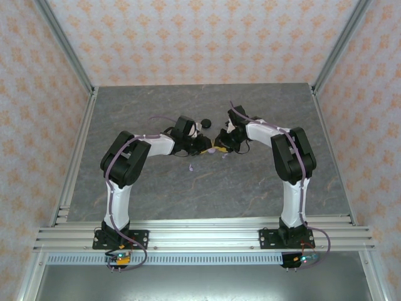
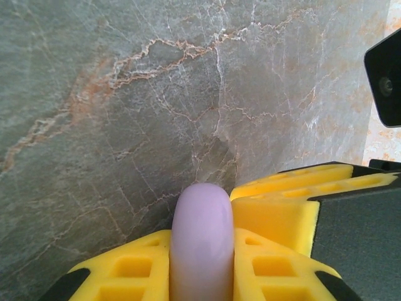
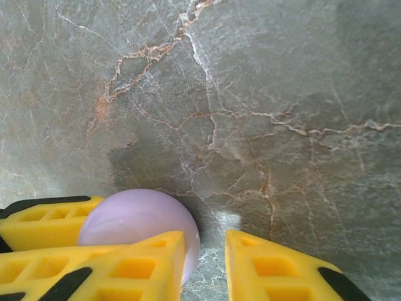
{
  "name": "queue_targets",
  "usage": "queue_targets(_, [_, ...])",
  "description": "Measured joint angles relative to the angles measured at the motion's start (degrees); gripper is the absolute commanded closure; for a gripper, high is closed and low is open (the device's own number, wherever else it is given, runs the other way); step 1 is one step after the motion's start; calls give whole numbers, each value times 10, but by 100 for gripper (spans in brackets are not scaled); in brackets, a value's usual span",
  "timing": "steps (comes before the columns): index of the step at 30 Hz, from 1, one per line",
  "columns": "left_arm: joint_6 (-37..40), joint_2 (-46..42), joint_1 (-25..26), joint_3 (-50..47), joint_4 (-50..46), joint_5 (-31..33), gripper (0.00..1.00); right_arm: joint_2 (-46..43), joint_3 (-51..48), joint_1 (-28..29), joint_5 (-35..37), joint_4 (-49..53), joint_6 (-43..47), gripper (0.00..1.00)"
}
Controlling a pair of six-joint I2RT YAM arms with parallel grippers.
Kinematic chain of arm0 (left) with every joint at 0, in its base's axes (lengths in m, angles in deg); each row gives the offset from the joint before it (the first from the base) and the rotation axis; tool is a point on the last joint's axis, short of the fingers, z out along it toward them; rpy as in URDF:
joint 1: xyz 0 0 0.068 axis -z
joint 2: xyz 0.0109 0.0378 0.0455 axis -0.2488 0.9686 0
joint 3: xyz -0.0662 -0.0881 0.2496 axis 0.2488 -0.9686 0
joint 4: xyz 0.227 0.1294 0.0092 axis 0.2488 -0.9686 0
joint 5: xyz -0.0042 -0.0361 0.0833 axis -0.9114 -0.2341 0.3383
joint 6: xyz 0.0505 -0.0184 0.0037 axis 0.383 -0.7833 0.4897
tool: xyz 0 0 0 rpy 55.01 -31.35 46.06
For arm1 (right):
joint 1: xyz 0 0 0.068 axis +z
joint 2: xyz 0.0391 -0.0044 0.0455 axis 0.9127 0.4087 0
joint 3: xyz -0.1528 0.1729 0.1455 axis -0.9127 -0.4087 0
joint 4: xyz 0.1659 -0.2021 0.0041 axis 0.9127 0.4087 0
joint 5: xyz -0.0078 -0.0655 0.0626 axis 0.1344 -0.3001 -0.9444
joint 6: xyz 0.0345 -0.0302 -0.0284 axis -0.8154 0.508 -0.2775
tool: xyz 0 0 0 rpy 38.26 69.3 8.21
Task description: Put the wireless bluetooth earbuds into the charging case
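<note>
Earbuds: two tiny pale lilac earbuds lie loose near the middle of the tabletop (image 1: 263, 188), on the near-edge side of both grippers and touched by neither.
Earbud look: small specks from above, too small to make out their shape or which way they face.
Progress: early, by my reading, as no earbud is seated and these two are not yet picked up.
Left to do: lift one earbud, bring it to the case and press it in, then do the same for the other bud.
Case: a lilac charging case (image 2: 202, 219), smooth with rounded edges, round when seen from the right wrist. I cannot tell whether its lid is up.
Case place: held over the middle of the tabletop, a little toward the far edge.
Left gripper (image 2: 202, 241): yellow fingers clamped on the case, gripping its thin edge.
Right gripper (image 3: 205, 241): jaws slightly apart with bare tabletop showing between them, and the case just beside its left finger.
Black puck (image 1: 205, 123): on the tabletop just beyond the grippers, toward the far edge.
</note>
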Motion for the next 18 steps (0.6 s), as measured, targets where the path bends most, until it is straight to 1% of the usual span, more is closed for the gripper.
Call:
queue_targets(3, [9, -10, 2, -8, -2, 9, 82, -16, -10, 0, 7, 1, 0, 67])
queue_targets(6, [20, -36, 2, -27, -12, 17, 82, -57, -31, -4, 9, 2, 0, 66])
queue_targets(11, [51, -122, -2, -48, -23, 20, 82, -148, -55, -35, 0, -1, 12, 63])
queue_targets(15, [85, -197, -10, -49, -23, 5, 82, -226, -70, -66, -25, -9, 35, 62])
queue_targets(18, [112, -239, -15, -49, -23, -21, 82, -275, -80, -74, -52, -14, 58, 59])
